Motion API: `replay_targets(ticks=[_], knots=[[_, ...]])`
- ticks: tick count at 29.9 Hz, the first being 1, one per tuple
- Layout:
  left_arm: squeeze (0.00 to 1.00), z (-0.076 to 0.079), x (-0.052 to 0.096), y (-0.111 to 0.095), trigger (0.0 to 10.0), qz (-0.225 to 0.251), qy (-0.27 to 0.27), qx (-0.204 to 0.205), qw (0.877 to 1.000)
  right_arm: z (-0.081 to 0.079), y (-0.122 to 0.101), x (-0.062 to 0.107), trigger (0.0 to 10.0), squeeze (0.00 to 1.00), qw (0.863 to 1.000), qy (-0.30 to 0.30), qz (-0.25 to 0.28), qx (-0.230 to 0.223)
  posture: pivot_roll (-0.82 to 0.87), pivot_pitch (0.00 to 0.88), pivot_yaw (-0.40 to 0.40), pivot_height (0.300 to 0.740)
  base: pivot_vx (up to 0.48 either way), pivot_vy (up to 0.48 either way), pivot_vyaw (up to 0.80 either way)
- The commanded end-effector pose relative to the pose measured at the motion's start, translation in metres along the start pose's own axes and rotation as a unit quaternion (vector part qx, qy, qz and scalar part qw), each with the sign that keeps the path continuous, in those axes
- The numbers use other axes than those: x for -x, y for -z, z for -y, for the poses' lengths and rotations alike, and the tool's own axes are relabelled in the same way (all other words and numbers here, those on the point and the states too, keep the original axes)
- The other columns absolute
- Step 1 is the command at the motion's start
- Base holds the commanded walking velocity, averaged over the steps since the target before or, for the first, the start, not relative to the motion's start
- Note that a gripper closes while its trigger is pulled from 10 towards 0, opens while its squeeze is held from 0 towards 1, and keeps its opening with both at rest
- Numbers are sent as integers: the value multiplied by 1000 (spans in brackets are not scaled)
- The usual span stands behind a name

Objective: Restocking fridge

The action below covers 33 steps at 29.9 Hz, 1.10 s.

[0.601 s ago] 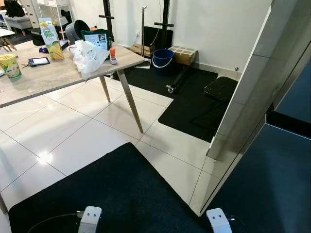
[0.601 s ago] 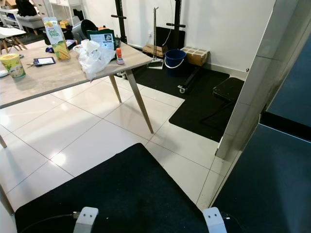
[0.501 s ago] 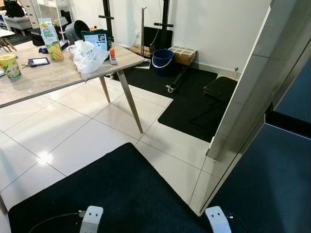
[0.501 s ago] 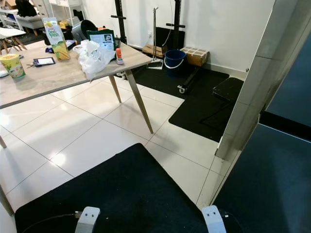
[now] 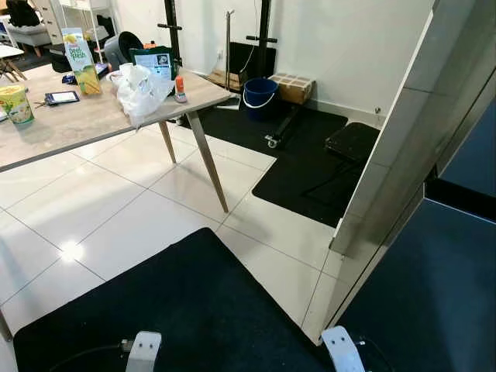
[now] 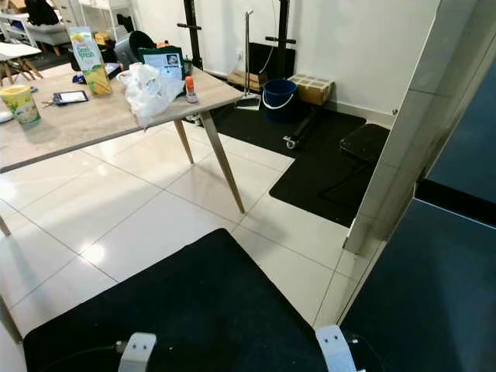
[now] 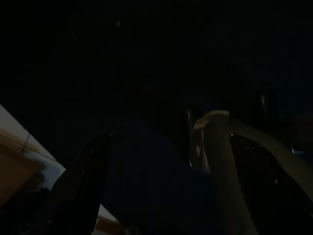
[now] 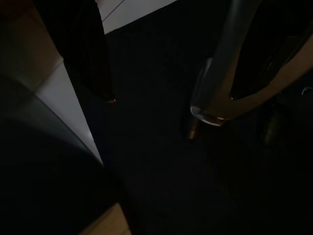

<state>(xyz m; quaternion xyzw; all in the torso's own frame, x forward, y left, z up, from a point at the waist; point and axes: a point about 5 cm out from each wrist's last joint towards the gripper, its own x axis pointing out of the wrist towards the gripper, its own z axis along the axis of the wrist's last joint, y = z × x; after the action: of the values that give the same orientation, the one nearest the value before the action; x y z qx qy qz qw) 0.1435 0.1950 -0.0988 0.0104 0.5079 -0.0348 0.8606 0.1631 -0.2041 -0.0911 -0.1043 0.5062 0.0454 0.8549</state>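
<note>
table [image 5: 70,124] cut off at left edge, left wrist view mostly dark

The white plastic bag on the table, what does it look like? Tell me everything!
The white plastic bag is thin, crinkly and slightly see-through, bunched into a lumpy heap with its top scrunched up. It sits near the corner of the wooden table, and part of it droops over the near edge. A small bottle with an orange cap stands just beside it, and a dark green package stands behind it. What is inside cannot be made out.
</note>
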Motion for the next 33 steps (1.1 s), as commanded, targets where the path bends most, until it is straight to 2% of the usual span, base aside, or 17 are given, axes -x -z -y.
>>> replay_targets(ticks=[1,7,21,25,33], knots=[[0,0,0,3,10000,-5,0,3,1000,2,5,1,10000,0,1000,8,-7,-8,89,0,-13,740,0,0,0],[0,-1,1,3,10000,1,-6,19,1000,2,10,2,10000,0,1000,11,-12,5,106,0,-26,740,0,0,0],[0,0,0,1,10000,-1,-1,8,1000,-2,4,0,10000,0,1000,5,-4,10,100,0,-21,740,0,0,0],[0,3,0,4,10000,-5,1,8,1000,0,8,1,10000,0,1000,7,-12,23,92,0,-35,740,0,0,0],[0,9,0,7,10000,-9,9,9,1000,5,15,3,10000,0,1000,10,-22,14,83,0,-40,740,0,0,0]])
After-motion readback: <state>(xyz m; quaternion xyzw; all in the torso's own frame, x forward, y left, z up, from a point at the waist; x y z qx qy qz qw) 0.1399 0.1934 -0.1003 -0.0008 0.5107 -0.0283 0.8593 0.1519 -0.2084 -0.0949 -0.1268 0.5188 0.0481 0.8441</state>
